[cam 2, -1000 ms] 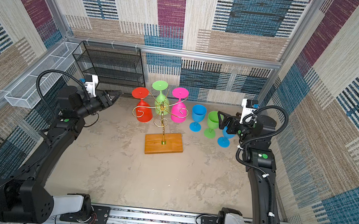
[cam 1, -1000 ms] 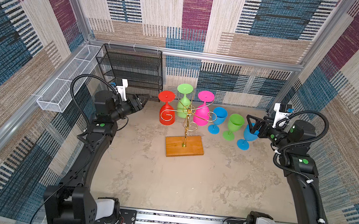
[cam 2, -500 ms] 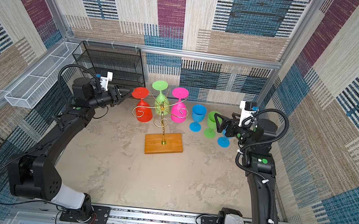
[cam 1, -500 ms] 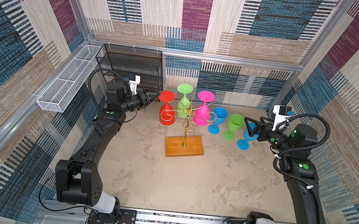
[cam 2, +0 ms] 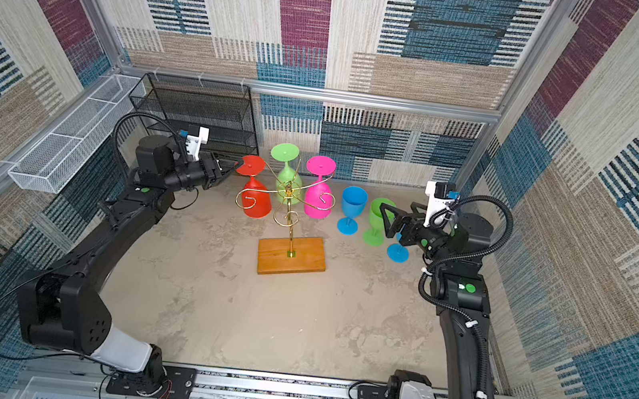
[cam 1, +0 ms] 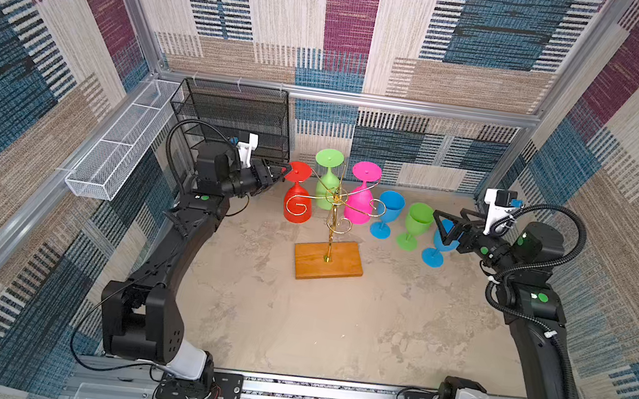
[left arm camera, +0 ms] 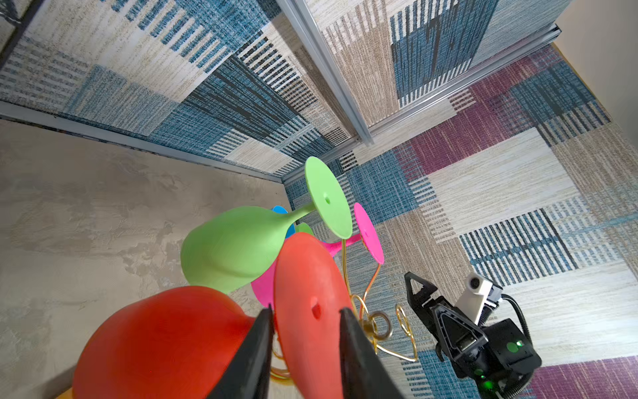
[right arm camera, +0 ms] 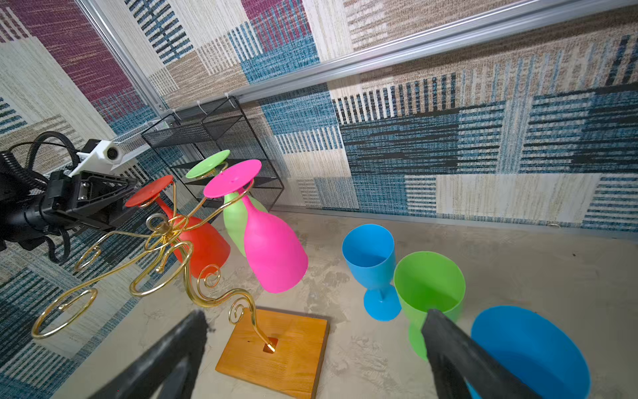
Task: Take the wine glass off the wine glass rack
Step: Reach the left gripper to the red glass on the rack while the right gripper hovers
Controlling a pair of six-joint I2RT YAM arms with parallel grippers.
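The wine glass rack (cam 1: pixel 328 259) (cam 2: pixel 291 254) (right arm camera: pixel 276 345) is a gold post with scroll arms on a wooden base, mid-table. A red wine glass (cam 1: pixel 298 206) (cam 2: pixel 257 200) (right arm camera: pixel 203 241) hangs upside down on its left arm. Beside it hang a green glass (cam 1: pixel 326 193) and a pink glass (cam 1: pixel 358 210). My left gripper (cam 1: pixel 281 171) (cam 2: pixel 235 167) (left arm camera: pixel 306 310) straddles the red foot disc (left arm camera: pixel 310 293), jaws narrow, with a thin gap at one finger. My right gripper (cam 1: pixel 442 227) (cam 2: pixel 387 221) (right arm camera: pixel 315 315) is wide open and holds nothing, to the right of the rack.
Two blue glasses (cam 1: pixel 390 207) (cam 1: pixel 434 253) and a green one (cam 1: pixel 419 220) stand upright right of the rack, the nearer blue one beside my right fingers. A black mesh shelf (cam 1: pixel 236 118) stands at the back left. A white wire basket (cam 1: pixel 124 141) hangs on the left wall.
My left arm has reached right to the rack, and its jaws have narrowed round the red glass's foot. The right gripper has barely moved and stays wide open.
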